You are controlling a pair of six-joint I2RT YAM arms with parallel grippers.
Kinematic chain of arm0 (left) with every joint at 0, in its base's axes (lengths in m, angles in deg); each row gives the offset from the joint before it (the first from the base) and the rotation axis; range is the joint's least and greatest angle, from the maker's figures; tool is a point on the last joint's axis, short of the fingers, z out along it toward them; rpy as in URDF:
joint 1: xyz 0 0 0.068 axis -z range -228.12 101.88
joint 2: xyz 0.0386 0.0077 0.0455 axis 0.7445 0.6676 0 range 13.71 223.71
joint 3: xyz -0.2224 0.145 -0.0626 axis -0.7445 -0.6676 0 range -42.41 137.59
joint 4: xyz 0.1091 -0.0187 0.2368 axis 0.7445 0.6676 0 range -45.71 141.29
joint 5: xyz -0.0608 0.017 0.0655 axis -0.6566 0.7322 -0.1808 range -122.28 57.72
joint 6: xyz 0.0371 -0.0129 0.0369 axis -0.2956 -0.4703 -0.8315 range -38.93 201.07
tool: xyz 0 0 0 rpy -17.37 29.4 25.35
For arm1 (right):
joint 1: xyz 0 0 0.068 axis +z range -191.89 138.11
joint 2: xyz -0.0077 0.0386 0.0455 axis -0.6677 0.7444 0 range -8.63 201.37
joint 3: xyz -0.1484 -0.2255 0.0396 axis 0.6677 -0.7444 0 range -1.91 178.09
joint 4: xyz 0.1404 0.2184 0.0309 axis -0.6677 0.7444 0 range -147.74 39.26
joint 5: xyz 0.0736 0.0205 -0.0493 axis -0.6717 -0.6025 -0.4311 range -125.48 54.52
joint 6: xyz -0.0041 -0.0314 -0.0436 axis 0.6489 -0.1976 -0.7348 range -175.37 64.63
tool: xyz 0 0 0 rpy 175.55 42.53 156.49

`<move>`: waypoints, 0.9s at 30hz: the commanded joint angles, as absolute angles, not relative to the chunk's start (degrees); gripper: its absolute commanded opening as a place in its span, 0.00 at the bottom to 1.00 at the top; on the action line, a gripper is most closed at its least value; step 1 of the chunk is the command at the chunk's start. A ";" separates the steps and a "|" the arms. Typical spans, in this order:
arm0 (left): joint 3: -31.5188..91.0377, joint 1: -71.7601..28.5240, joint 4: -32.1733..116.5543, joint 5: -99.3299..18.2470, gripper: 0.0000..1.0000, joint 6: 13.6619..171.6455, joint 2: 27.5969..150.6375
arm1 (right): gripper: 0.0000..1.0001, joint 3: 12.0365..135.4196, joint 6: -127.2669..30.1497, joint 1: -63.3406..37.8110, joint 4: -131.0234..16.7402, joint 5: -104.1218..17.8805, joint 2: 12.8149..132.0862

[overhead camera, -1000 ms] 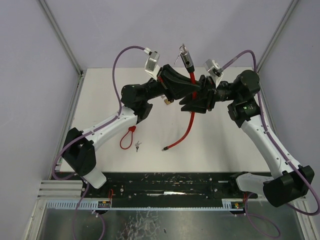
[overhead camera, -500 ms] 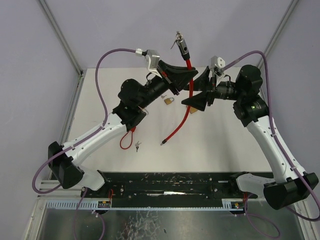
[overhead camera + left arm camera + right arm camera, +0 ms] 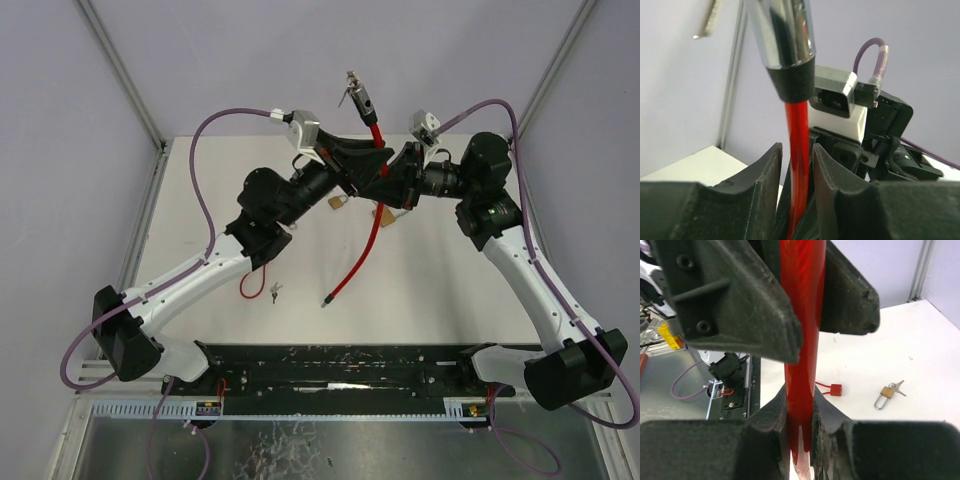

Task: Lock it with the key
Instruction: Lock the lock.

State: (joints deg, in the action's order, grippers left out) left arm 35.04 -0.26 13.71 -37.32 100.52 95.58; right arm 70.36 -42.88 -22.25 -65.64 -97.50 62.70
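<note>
Lying on the white table (image 3: pixel 450 290) on the base side of the left gripper (image 3: pixel 797 165), under its forearm, are a thin red loop (image 3: pixel 255 275) and, just beside it, a small set of keys (image 3: pixel 275 292). Between the two arms, the free end (image 3: pixel 326 298) of a red cable (image 3: pixel 372 220) hangs low by the table; whether it touches the surface cannot be told. From there the cable climbs to the grippers, which meet tip to tip above the table's middle.

The right gripper (image 3: pixel 800 415) is clamped on the red cable, both fingers pressed against its sides. The left gripper's fingers flank the same cable just past the right one's, on the lock-head side. They sit very close on each side, but whether they squeeze it or only bracket it cannot be told.

Beneath the grippers two locks sit on the table: a keyed brass padlock (image 3: pixel 338 201) under the left gripper and a second brass padlock (image 3: pixel 385 216) under the right.

Beyond and above the fingertips the cable stands upright and ends in its chrome-and-black lock head (image 3: pixel 358 97), well clear of the table. A small metal piece (image 3: pixel 347 90) juts from its side; whether that is the key cannot be made out.
</note>
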 commanded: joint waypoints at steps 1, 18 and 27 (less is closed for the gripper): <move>29.12 -4.15 -0.25 -46.57 0.32 109.53 92.55 | 0.00 69.53 -33.57 -23.11 -78.67 -102.45 59.76; 33.07 -6.67 -8.46 -57.74 0.36 124.10 100.94 | 0.00 68.83 -34.38 -23.26 -78.51 -102.47 60.54; 33.99 -6.78 -7.26 -58.68 0.01 122.13 101.14 | 0.00 69.75 -40.95 -23.29 -71.61 -100.90 60.54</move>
State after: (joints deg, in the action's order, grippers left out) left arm 31.72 -6.60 -4.02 -57.97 122.74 101.26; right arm 67.44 -36.70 -23.15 -73.14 -101.80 62.09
